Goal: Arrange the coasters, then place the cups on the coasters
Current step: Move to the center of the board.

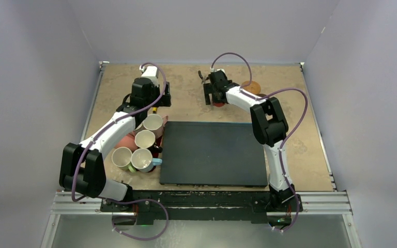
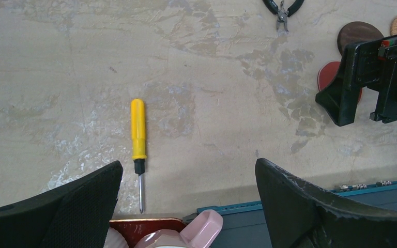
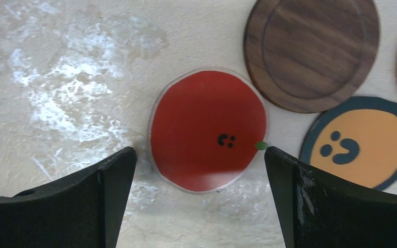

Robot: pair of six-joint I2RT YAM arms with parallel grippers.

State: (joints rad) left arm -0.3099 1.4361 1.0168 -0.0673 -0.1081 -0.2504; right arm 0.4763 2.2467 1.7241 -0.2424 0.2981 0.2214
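Yellow screwdriver [image 2: 138,134], pliers [image 2: 283,10], black mat [image 1: 214,153], red tray [image 2: 147,223]

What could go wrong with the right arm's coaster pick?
Red coaster lies flat and thin under the open right gripper: fingers may scrape the table or slip off. Wood coaster sits close beside it, so a closing finger could nudge it. Left gripper hangs open over a screwdriver beside the mugs: a swing could knock them.

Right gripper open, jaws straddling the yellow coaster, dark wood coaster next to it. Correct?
Wrong coaster. The right gripper is open, but it straddles the red coaster, as the right wrist view shows. The dark wood coaster does lie next to it.
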